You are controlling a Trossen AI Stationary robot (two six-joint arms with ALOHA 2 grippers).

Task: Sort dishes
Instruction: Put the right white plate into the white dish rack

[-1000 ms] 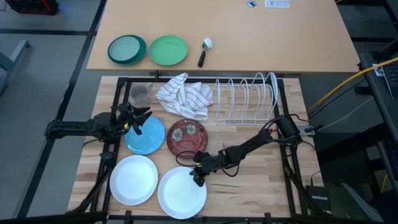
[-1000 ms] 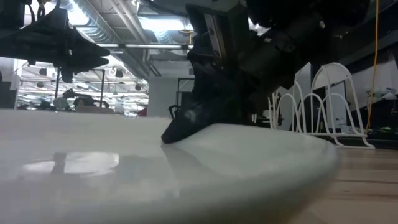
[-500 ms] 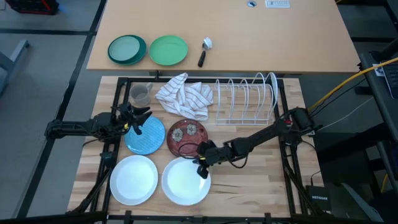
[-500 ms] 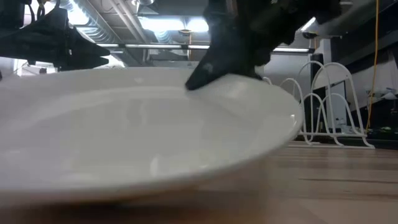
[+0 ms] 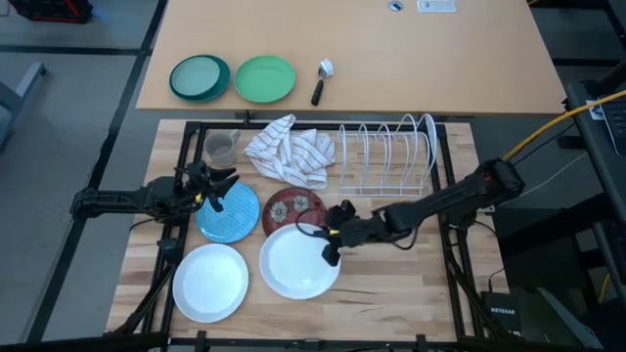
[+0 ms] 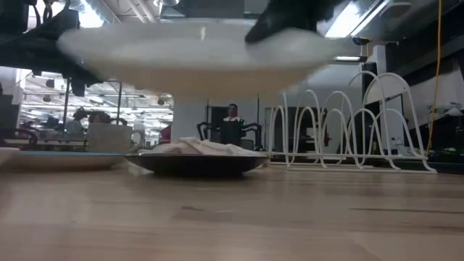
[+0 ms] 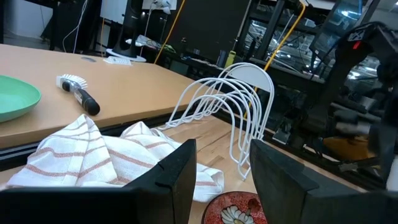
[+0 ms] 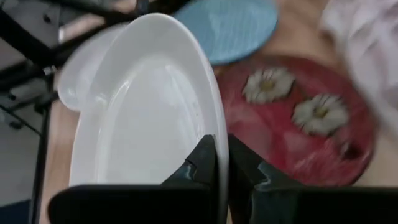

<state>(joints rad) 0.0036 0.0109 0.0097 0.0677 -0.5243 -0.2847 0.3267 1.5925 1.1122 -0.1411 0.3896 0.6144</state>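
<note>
The left gripper (image 5: pixel 217 188) is hovering over the blue plate (image 5: pixel 229 215), jaws parted and empty. The right gripper (image 5: pixel 331 242) is pinching a white plate (image 5: pixel 296 262) by its rim, holding it above the tabletop (image 5: pixel 391 284), overlapping the red plate (image 5: pixel 291 211).

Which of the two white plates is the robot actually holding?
The white plate nearer the dark red plate: the right gripper pinches its rim, lifted. The other white plate lies flat, untouched.
</note>
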